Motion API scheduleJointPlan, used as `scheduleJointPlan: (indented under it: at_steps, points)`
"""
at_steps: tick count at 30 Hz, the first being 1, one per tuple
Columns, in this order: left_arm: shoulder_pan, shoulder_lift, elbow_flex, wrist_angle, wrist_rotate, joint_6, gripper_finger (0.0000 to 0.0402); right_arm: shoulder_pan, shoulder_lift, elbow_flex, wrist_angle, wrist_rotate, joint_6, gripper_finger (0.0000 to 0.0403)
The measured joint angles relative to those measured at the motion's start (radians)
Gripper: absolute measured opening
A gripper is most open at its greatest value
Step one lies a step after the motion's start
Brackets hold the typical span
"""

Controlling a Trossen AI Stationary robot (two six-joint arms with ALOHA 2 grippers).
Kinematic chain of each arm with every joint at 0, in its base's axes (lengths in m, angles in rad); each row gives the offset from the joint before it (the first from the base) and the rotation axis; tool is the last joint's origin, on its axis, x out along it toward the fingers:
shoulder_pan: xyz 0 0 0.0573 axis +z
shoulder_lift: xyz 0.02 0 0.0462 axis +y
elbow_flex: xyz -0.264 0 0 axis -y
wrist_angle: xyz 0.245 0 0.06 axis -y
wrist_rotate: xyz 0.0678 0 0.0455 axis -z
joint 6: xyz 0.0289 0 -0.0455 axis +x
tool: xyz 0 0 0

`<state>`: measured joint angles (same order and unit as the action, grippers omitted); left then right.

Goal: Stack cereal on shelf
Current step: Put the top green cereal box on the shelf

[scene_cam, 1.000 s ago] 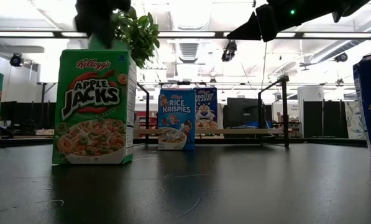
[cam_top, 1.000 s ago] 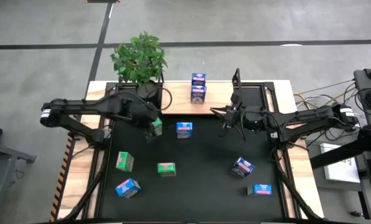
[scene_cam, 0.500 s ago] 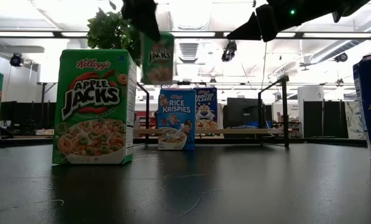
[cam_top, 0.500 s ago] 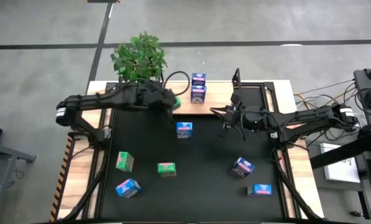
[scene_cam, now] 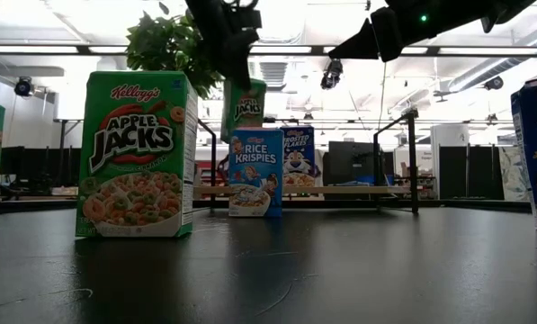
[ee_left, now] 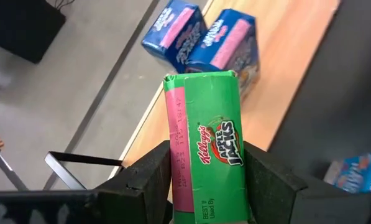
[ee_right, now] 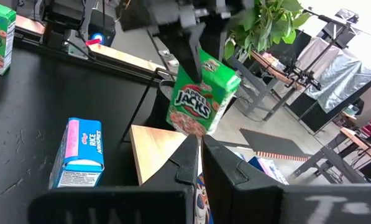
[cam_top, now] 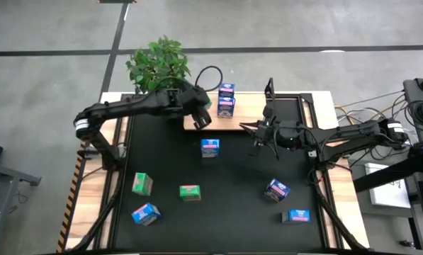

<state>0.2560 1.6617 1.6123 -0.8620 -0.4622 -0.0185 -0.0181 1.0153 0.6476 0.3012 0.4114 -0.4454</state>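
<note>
High view: the left claw (cam_top: 201, 117) has a green Apple Jacks carton (cam_top: 203, 118) pinched between its fingers, up in the air right over the left end of the light-wood shelf (cam_top: 250, 106). In the left wrist view the carton (ee_left: 205, 163) sits lengthwise between the two dark fingers (ee_left: 149, 180), clamped on its sides, with the shelf board (ee_left: 284, 74) underneath and two blue cartons (ee_left: 225, 50) side by side farther along it. In the low view the carton (scene_cam: 244, 108) hangs clear above the Rice Krispies box (scene_cam: 255, 171), not touching anything below.

The right claw (cam_top: 257, 140) is closed tight and empty, parked over the black mat (cam_top: 232, 177) just in front of the shelf, right of center. Its own camera looks straight at the held carton (ee_right: 201, 102) and the shelf corner (ee_right: 157, 155).

Rest of the cereal is scattered on the mat: the Rice Krispies box (cam_top: 210, 147) near the middle, two green ones (cam_top: 142, 184) toward the front left, three more blue ones (cam_top: 276, 190) along the front. A potted plant (cam_top: 158, 65) stands at the surface's back left corner.
</note>
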Motion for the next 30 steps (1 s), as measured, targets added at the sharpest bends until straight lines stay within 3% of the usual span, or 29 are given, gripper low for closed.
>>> scheduleJointPlan:
  at_steps: [30]
  points:
    - [0.113,0.137,-0.012,0.086,0.036,-0.098,0.0162,0.000,0.000,0.000,-0.006,0.000,0.000,0.0011]
